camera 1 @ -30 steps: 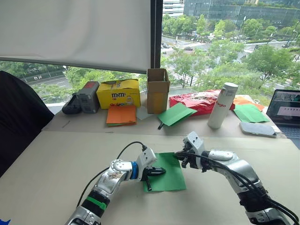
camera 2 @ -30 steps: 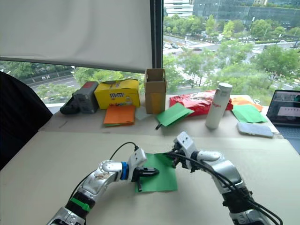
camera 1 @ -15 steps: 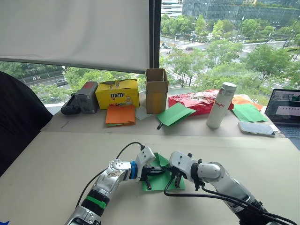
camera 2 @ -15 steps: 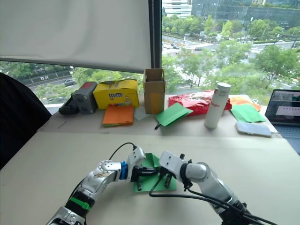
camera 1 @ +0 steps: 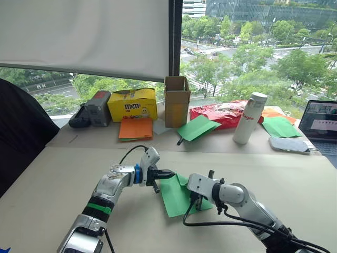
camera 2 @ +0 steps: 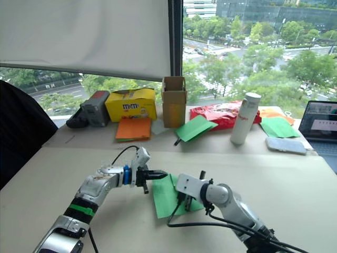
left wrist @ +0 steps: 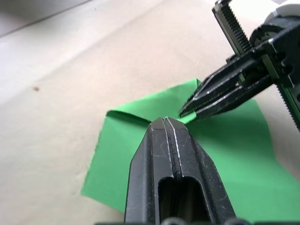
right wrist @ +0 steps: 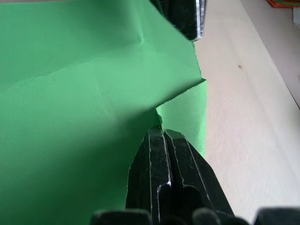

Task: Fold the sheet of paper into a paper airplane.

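The bright green sheet of paper (camera 1: pixel 174 196) lies skewed on the beige table, its far corner folded over. My left gripper (camera 1: pixel 169 173) is shut, and its tip (left wrist: pixel 164 120) hovers at the sheet's far folded edge. Whether it touches the paper I cannot tell. My right gripper (right wrist: pixel 161 130) is also shut and points down onto the sheet's right part (camera 1: pixel 196 203), right where the folded flap ends. The two tips sit close together, as the left wrist view shows with the right gripper (left wrist: pixel 183 112) just beyond my left one.
On the rear table stand a yellow box (camera 1: pixel 132 104), a cardboard box (camera 1: pixel 177 100), orange sheets (camera 1: pixel 136 128), another green paper (camera 1: pixel 197 127), a red bag (camera 1: pixel 224 113), a white bottle (camera 1: pixel 249 118), a phone (camera 1: pixel 289 145) and a laptop (camera 1: pixel 321 118). A black chair (camera 1: pixel 21 132) is at left.
My right gripper swung from the sheet's far right corner down onto the paper. The left gripper drew back to the left and farther away. The sheet turned and now shows a folded corner.
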